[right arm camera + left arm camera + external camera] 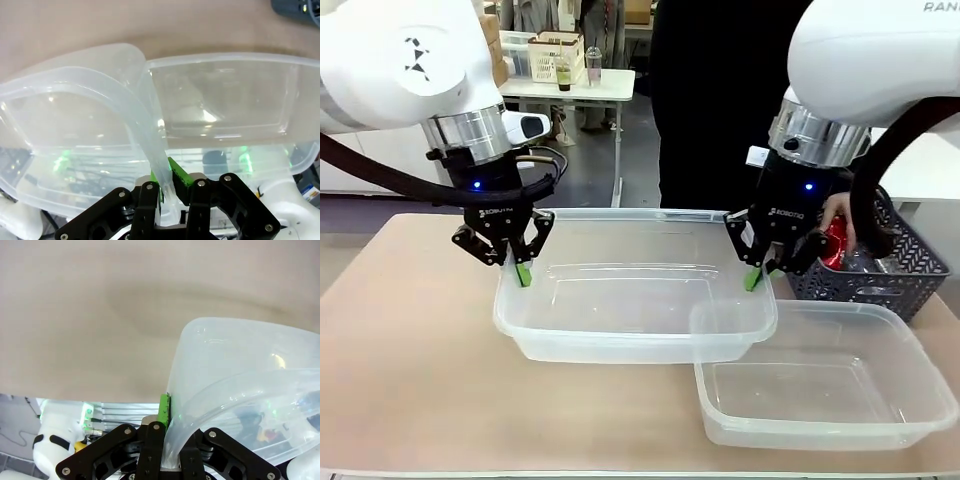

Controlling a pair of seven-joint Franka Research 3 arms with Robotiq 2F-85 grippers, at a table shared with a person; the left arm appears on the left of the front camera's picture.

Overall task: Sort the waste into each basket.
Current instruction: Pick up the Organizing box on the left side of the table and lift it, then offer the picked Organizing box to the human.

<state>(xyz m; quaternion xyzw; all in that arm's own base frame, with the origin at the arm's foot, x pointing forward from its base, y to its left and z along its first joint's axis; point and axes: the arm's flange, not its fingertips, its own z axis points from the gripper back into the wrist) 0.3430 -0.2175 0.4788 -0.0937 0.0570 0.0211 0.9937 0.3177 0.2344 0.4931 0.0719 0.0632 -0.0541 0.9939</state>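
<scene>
at bench (410, 380) centre, left claw (523, 272) and right claw (753, 278) each clamped on opposite end rims of big clear tub (620, 345) (corner overlapping second tub (800, 432)); move both level, in step, avoid twisting.

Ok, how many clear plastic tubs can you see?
2. One tub is mid-table, its rim pinched at either end by the left gripper and right gripper. The other tub lies near right, one corner under the first. None seems hidden.

White arms (390, 60), black green-padded fingers (523, 270)
</scene>
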